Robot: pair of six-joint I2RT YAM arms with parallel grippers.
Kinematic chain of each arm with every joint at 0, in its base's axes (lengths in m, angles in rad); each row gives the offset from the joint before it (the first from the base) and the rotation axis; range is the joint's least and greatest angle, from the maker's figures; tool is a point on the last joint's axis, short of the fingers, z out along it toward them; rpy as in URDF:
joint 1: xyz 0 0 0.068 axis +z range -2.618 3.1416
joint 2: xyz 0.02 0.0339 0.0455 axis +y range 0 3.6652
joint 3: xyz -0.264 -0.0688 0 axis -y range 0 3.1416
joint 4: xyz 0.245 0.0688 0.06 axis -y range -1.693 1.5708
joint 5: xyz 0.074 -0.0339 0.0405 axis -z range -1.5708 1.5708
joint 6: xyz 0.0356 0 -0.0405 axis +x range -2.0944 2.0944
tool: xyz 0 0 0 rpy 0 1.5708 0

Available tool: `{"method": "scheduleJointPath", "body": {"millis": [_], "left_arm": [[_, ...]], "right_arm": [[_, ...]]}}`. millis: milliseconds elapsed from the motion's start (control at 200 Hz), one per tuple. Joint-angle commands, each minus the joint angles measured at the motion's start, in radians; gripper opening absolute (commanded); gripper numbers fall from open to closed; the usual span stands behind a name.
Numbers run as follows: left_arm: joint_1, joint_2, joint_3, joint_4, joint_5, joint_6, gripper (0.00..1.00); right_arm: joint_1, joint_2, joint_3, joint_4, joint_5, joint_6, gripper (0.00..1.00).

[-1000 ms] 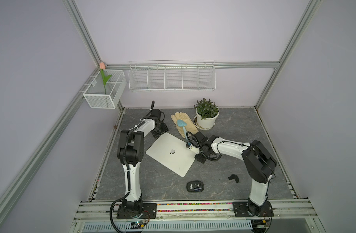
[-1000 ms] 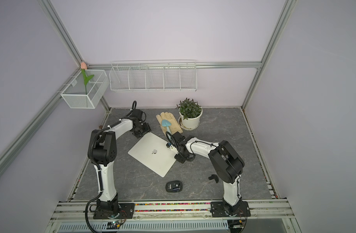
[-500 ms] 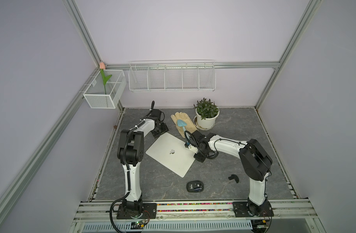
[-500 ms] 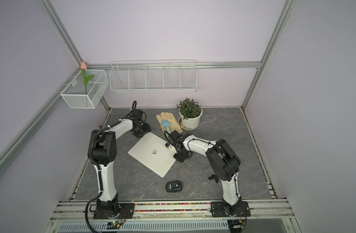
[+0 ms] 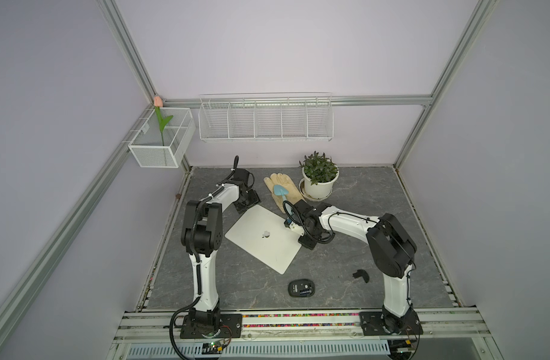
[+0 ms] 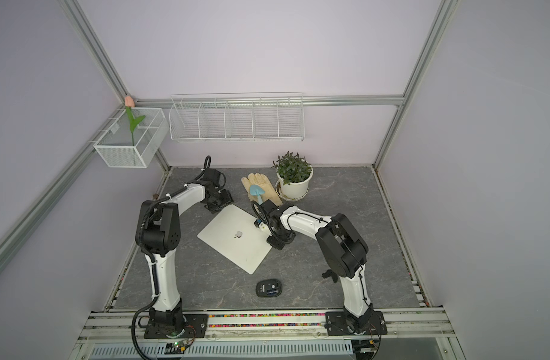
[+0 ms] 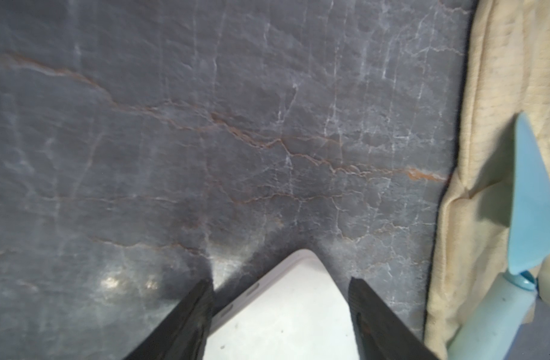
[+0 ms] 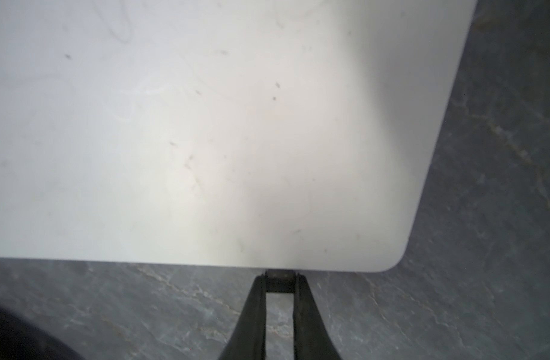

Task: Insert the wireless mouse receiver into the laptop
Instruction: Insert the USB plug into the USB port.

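The silver-white laptop (image 5: 264, 246) (image 6: 239, 246) lies shut and askew on the grey table. My right gripper (image 5: 301, 241) (image 6: 270, 241) (image 8: 279, 282) is shut on the small dark receiver (image 8: 279, 276), whose tip meets the laptop's side edge (image 8: 205, 261) near a rounded corner. My left gripper (image 5: 245, 207) (image 6: 219, 208) (image 7: 279, 290) is open, its fingers standing either side of the laptop's far corner (image 7: 301, 261). The black wireless mouse (image 5: 301, 287) (image 6: 268, 288) lies uncovered near the front. Its cover piece (image 5: 361, 275) lies to the right.
A tan glove (image 5: 283, 187) with a blue trowel (image 5: 279, 190) on it lies just behind the laptop, close to both grippers. A potted plant (image 5: 318, 174) stands at the back. Wire baskets (image 5: 265, 118) hang on the walls.
The right arm has risen slightly at the laptop's edge with the receiver in its grip. The left arm, laptop and mouse have stayed in place.
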Motion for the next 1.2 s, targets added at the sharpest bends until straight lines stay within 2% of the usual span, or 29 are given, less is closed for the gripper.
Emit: {"method": "scheduleJointPath", "body": {"millis": [0, 275, 480, 645, 730, 885, 1015, 1200], "left_arm": [[-0.017, 0.014, -0.024, -0.02, 0.025, -0.006, 0.71], [-0.02, 0.014, -0.024, -0.018, 0.03, -0.007, 0.71], [-0.026, 0.018, -0.02, -0.015, 0.034, -0.01, 0.71], [-0.029, 0.016, -0.028, -0.014, 0.033, -0.013, 0.71], [-0.026, 0.015, -0.028, -0.015, 0.03, -0.017, 0.71], [-0.021, 0.014, -0.036, -0.006, 0.033, -0.034, 0.71], [-0.016, 0.006, -0.039, -0.003, 0.024, -0.035, 0.71], [-0.011, 0.0, -0.042, -0.005, 0.017, -0.031, 0.71]], "right_arm": [[0.015, 0.01, 0.043, 0.046, -0.017, -0.001, 0.13], [0.019, 0.025, 0.014, 0.111, -0.025, 0.019, 0.14], [0.029, -0.02, -0.029, 0.228, -0.005, 0.061, 0.18], [0.03, -0.114, -0.128, 0.378, 0.017, 0.131, 0.33], [0.027, -0.169, -0.186, 0.423, 0.036, 0.166, 0.46], [0.025, -0.261, -0.26, 0.426, 0.044, 0.228, 0.53], [0.025, -0.348, -0.32, 0.405, 0.078, 0.296, 0.51], [0.036, -0.367, -0.351, 0.287, 0.122, 0.377, 0.36]]}}
